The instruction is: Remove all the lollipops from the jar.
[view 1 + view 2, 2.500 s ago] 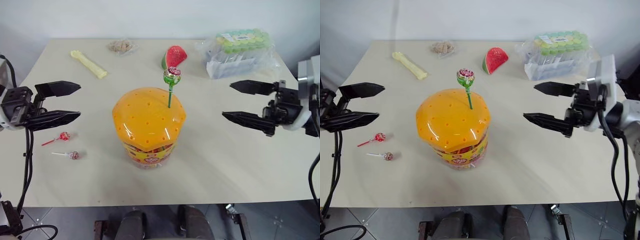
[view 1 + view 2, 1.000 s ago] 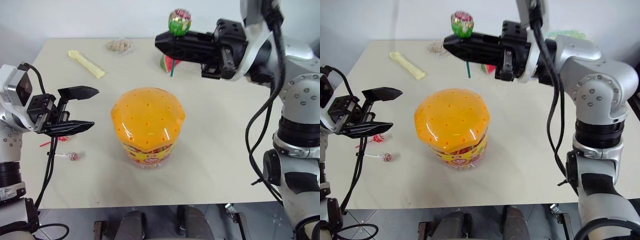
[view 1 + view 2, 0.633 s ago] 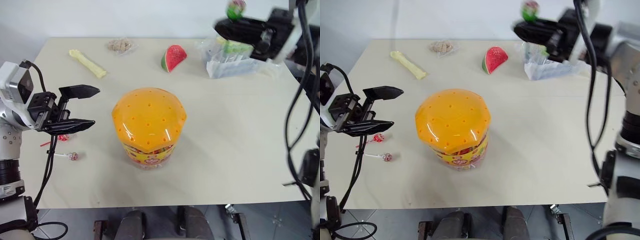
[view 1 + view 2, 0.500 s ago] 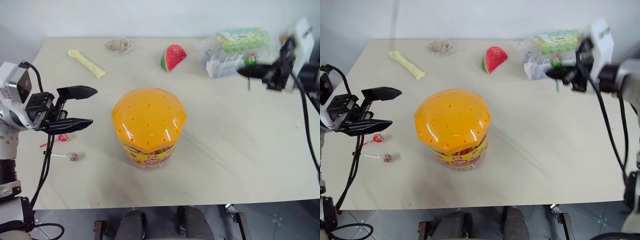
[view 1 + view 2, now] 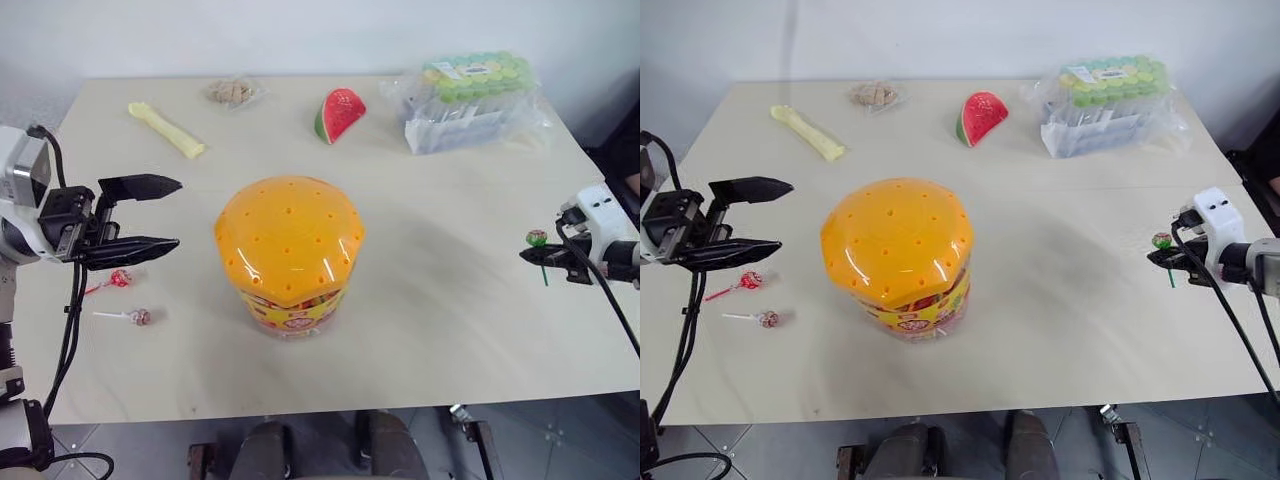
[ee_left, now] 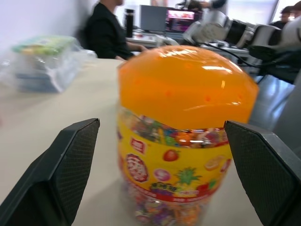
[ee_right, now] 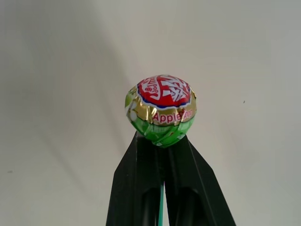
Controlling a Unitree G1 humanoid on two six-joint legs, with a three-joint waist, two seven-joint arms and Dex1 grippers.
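Office/lab space: seated person [image 6: 109, 29] at far desk w/ lit monitor [image 6: 180, 21]; beige test table [image 5: 450, 250] vs plain white wall [image 5: 300, 35], grey tile floor.

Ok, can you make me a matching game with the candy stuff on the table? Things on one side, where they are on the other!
Things:
1. green lollipop
2. red lollipop
3. watermelon slice
4. jar

Places:
A. middle of the table, orange lid on
B. far side of the table, beside the clear bag
C. pinched by its stick in the right tool
D. lying on the table below the open left tool

Pairs: 1-C, 2-D, 3-B, 4-A
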